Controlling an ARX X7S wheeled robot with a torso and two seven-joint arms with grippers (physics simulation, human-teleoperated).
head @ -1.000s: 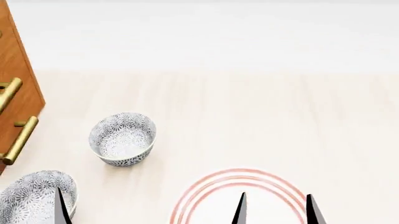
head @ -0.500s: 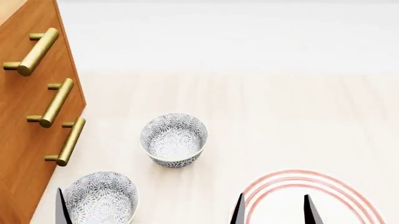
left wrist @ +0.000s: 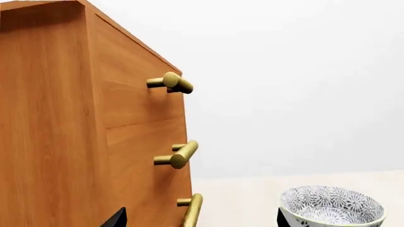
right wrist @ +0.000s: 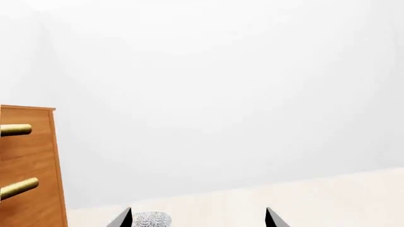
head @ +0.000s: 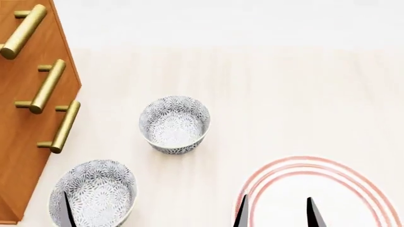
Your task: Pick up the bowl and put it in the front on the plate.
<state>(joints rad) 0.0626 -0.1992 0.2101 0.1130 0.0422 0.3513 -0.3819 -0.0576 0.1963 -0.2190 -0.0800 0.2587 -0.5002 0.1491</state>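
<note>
Two patterned grey-blue bowls stand on the pale table: a farther bowl [head: 175, 124] and a nearer bowl [head: 93, 193] at the lower left. The red-ringed plate [head: 287, 171] lies at the lower right, cut off by the frame edge. My right gripper [head: 277, 215] hangs open over the plate, with nothing between its fingers. One finger [head: 67, 210] of my left gripper overlaps the nearer bowl. In the left wrist view my left gripper [left wrist: 200, 220] is open and a bowl [left wrist: 331, 205] sits just beside one fingertip. In the right wrist view my right gripper [right wrist: 198, 218] is open and a small bowl [right wrist: 151, 220] shows far off.
A wooden drawer cabinet [head: 25, 137] with brass bar handles [head: 49, 85] stands at the left, close to the nearer bowl. It fills much of the left wrist view, where its handles [left wrist: 180, 153] stick out. A white wall runs behind the table.
The head view has swung left and then down: more of the cabinet came into sight, and the bowls and plate slid right and then higher in frame. Both grippers stay open.
</note>
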